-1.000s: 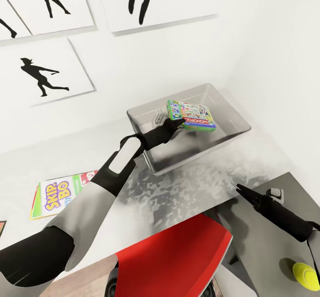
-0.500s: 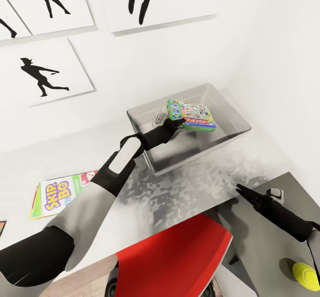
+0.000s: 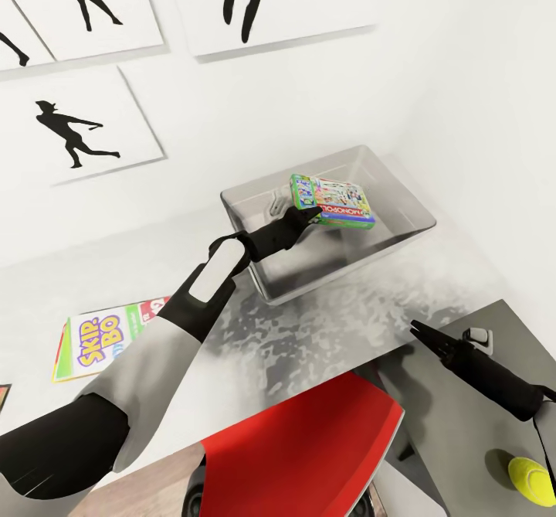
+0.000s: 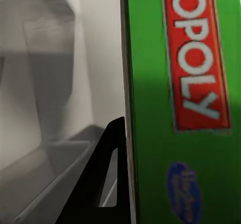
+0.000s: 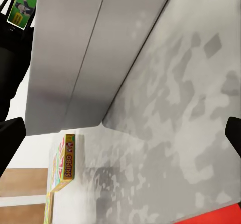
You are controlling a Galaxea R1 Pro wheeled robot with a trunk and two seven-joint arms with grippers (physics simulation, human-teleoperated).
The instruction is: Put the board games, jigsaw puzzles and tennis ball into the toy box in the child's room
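Observation:
My left gripper (image 3: 313, 214) is shut on the green-edged Monopoly board game (image 3: 336, 202) and holds it tilted over the inside of the light-grey toy box (image 3: 332, 279). In the left wrist view one black finger (image 4: 108, 184) presses the green box (image 4: 186, 108), with the bin's wall (image 4: 50, 58) behind. A yellow-edged Skip-Bo board game (image 3: 93, 339) lies flat on the white table (image 3: 309, 331) at the left. The tennis ball (image 3: 530, 478) rests on the lower dark-grey cabinet top at the right. My right gripper (image 3: 418, 329) hovers open and empty over the table's right end.
A red chair (image 3: 309, 447) stands just below the table's front edge. White walls with black silhouette pictures (image 3: 73, 134) close in behind and to the right of the bin. In the right wrist view I see the bin's outer wall (image 5: 75, 58) and the yellow box (image 5: 65, 161).

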